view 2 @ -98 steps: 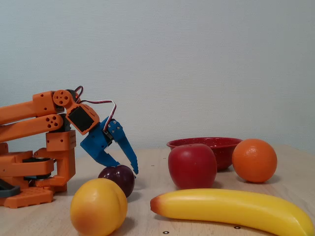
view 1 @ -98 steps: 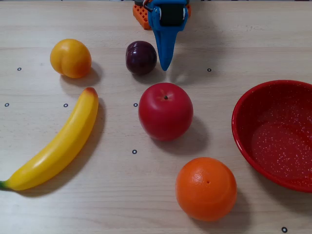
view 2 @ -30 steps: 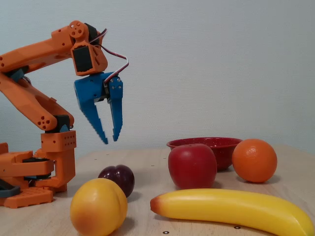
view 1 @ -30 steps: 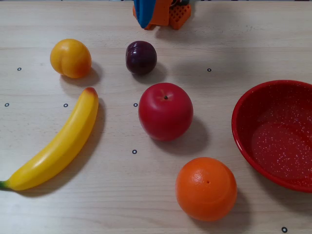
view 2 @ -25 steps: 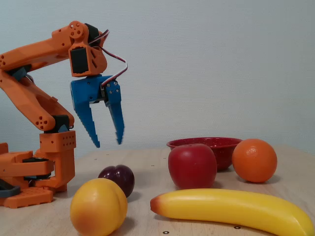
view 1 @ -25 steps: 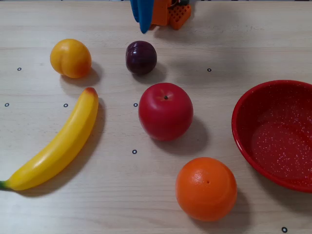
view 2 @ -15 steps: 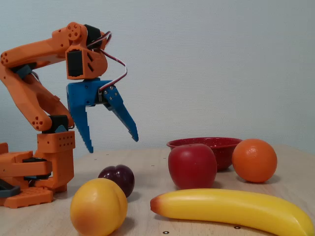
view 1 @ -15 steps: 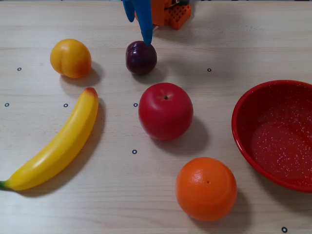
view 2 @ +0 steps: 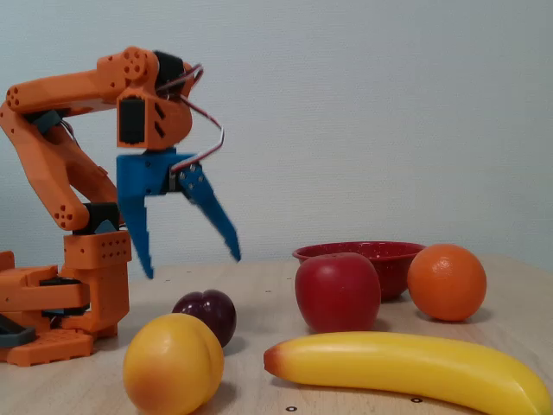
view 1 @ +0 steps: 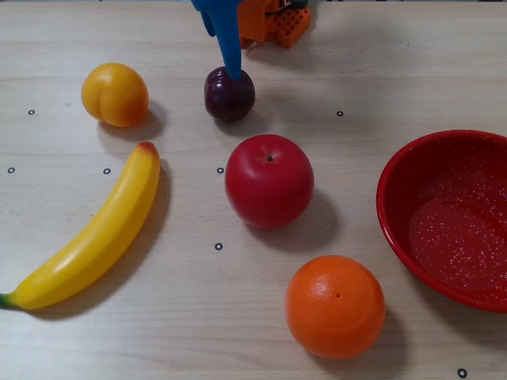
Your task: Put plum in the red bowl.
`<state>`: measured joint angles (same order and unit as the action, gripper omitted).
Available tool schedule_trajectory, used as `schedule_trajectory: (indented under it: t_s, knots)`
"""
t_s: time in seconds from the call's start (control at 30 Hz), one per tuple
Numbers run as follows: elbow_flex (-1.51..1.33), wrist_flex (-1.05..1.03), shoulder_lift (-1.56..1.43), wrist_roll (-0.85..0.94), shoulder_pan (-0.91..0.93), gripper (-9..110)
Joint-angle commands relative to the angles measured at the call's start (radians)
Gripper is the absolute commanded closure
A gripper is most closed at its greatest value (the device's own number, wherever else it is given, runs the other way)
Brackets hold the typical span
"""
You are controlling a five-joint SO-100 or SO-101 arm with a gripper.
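Plum (view 1: pixel 230 95) sits untouched on the table at ten o'clock from the red bowl (view 1: pixel 396 170); my gripper (view 2: pixel 192 264) has spread wide and dropped nearer above it; grasp comes next.

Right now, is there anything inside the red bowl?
In the overhead view the red bowl shows only its white-speckled inside, no fruit, though its right part is cut off by the frame. The plum sits on the table, under the open gripper.
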<state>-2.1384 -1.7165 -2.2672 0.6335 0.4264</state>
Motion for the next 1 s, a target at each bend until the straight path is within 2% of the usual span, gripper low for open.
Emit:
schedule_trajectory:
  t_s: [0.0,0.97]
  knots:
    - [0.025,-0.020,-0.008,-0.034,-0.003,60]
    - [-0.106,0.193,0.115,-0.064,-0.040,57]
